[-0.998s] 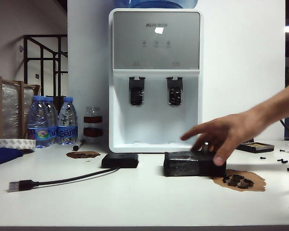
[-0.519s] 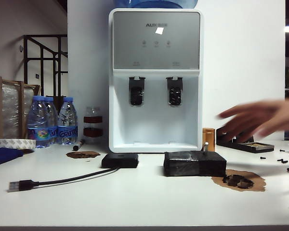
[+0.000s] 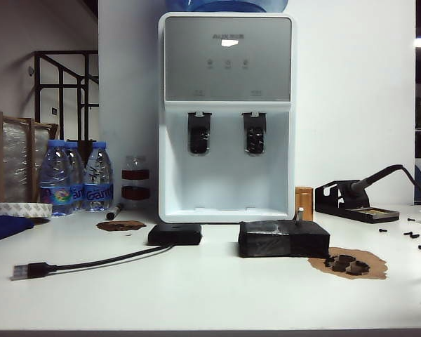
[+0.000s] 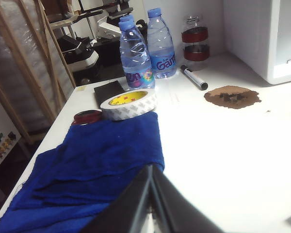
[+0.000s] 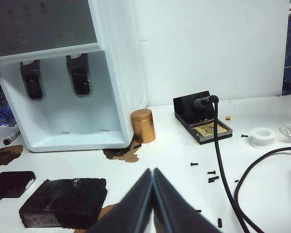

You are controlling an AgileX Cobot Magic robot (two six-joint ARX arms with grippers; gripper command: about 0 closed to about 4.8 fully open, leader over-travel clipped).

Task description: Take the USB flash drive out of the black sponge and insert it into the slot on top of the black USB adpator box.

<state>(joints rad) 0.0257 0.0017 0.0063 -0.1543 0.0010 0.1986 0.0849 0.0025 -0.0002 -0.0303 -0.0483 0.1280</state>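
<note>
The black sponge lies on the white table in front of the water dispenser, and shows again in the right wrist view. The small silver USB flash drive stands upright in its top. To the sponge's left sits the flat black USB adaptor box; I cannot make out its slot. Neither gripper appears in the exterior view. My right gripper is shut and empty, hovering short of the sponge. My left gripper is shut and empty over a blue cloth, far from both.
The box's cable runs to a USB plug at front left. Water bottles, tape roll, blue cloth and marker are at left. Gold cylinder, soldering stand, its cable and small black screws are at right.
A person's hand that rested on the sponge has pulled away to the right and left the view. The sponge, drive and box stay put; both arms are still.
</note>
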